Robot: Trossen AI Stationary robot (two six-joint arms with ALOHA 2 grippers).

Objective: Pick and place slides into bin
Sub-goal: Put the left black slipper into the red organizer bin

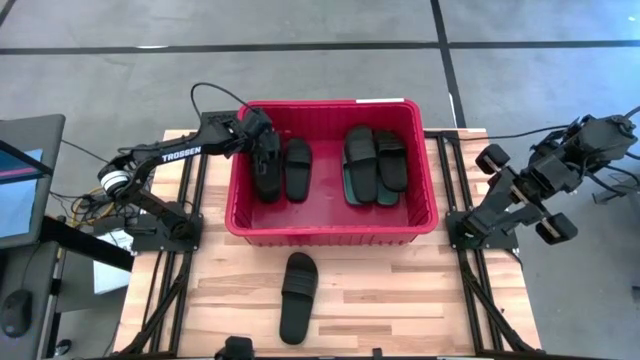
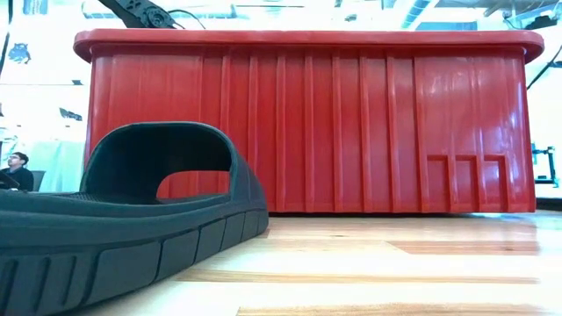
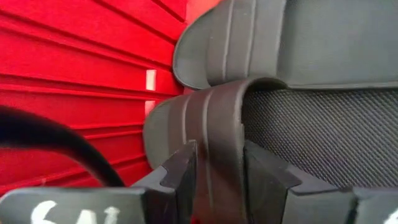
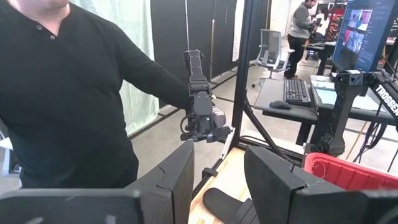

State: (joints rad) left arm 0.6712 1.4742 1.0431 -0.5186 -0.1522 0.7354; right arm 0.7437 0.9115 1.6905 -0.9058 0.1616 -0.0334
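Observation:
The red bin stands at the table's far middle. Two black slides lie on its floor at the left and several more, black and teal, lie stacked at the right. My left gripper reaches down into the bin's left end and is part open around the leftmost black slide's strap. One black slide lies sole down on the table in front of the bin. My right arm is folded up beyond the table's right edge, its gripper open with nothing between its fingers. My left gripper has the slide's ribbed strap between its two fingers, one on the strap's outer side and the other inside the arch over the footbed. The fingers come slanting down from the bin's left. The slide lies in the bin next to another black slide.
A person in a black shirt stands beyond the table's near side. The bin's tall ribbed wall rises behind the slide on the table. Bare wood shows left and right of that slide.

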